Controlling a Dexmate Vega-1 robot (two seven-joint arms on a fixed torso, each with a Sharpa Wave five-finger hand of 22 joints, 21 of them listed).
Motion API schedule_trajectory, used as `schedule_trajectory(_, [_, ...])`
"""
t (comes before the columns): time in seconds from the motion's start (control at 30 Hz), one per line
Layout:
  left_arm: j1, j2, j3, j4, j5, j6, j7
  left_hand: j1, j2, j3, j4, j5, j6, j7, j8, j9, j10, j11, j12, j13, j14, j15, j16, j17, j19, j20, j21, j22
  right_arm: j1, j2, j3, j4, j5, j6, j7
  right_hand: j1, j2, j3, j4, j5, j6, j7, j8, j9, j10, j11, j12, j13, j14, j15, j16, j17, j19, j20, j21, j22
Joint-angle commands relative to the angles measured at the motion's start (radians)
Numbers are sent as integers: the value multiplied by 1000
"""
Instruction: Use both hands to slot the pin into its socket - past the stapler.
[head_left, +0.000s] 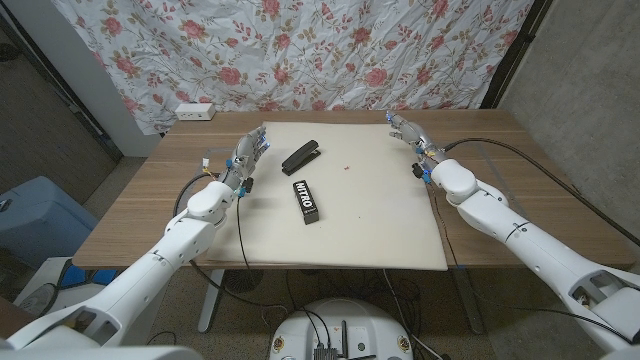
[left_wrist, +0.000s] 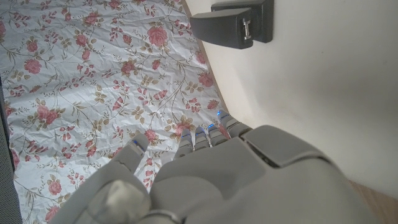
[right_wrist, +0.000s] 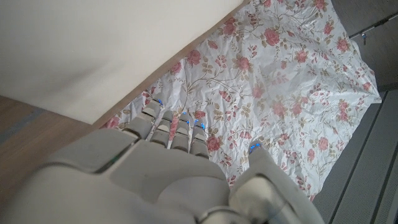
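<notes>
Between your empty, loosely spread left hand (head_left: 247, 158) and right hand (head_left: 409, 131), the black stapler (head_left: 301, 157) lies near the cream mat's (head_left: 370, 220) far edge.

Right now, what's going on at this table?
Nothing is being handled yet. The robot's left hand sits at the left edge of the cream mat, the right hand at its far right corner, and both hold nothing. A black stapler lies on the mat's far left part, with a black rectangular box labelled NITRO nearer the robot. A tiny red speck lies right of the stapler; I can't identify it.
</notes>
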Motion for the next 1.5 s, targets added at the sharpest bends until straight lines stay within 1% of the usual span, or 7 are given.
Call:
schedule_trajectory(0.03, [22,14,-6,-34,0,23,19,7,88,8,-1,4,6,-2,5,2,3,4,7,3,6,2,5,2,6,-37,1,4,46,-54,-59,-65,-178,-66,5,14,1,5,-15,3,1,-9,5,2,-9,-10,-2,4,-12,-9,-1,-5,-12,-5,-2,3])
schedule_trajectory(0.2, [30,17,-9,-44,-2,28,25,7,89,9,-2,4,7,-2,4,2,5,3,6,3,8,3,4,2,8,-37,1,4,70,-66,-81,-79,-236,-90,28,23,1,9,-26,0,-2,-21,4,2,-17,-14,-4,4,-22,-10,-3,-12,-37,1,-7,4])
schedule_trajectory(0.4, [39,19,-11,-54,-2,30,31,8,89,11,-3,4,8,-2,3,3,7,3,5,3,11,3,3,2,11,-35,1,4,102,-77,-105,-89,-293,-115,69,44,1,18,-53,-7,-11,-41,2,3,-42,-16,-9,4,-57,4,-8,-28,-79,45,-8,4])
schedule_trajectory(0.53, [44,22,-12,-61,-2,33,34,8,89,12,-4,3,9,-2,2,3,9,2,4,3,13,4,3,2,12,-35,0,4,133,-86,-131,-98,-351,-139,100,61,5,27,-71,-11,-17,-51,2,3,-61,-21,-11,5,-75,19,-8,-37,-95,55,-6,5])
schedule_trajectory(0.97, [54,30,-18,-76,1,41,49,9,89,16,-7,3,11,-2,1,3,14,0,2,3,16,6,1,2,16,-34,-2,4,208,-97,-195,-127,-489,-202,209,144,5,67,-147,-22,-35,-70,7,7,-135,-27,-14,7,-139,39,-9,-63,-152,64,-5,5])
schedule_trajectory(1.2, [50,20,-15,-66,4,39,56,10,90,18,-8,3,12,-2,0,3,16,1,1,3,17,7,-1,2,17,-33,-3,4,242,-104,-215,-138,-539,-211,270,200,-2,91,-181,-10,-6,-76,25,11,-154,-24,-10,8,-158,37,-5,-73,-160,61,0,4])
schedule_trajectory(1.5, [46,9,-9,-58,8,39,63,11,92,23,-9,2,23,-1,2,3,30,1,3,3,32,6,3,2,22,-34,-3,5,280,-102,-236,-147,-590,-233,340,277,-22,121,-193,16,-11,-83,27,15,-182,2,-7,9,-178,66,-1,-85,-184,66,-3,3])
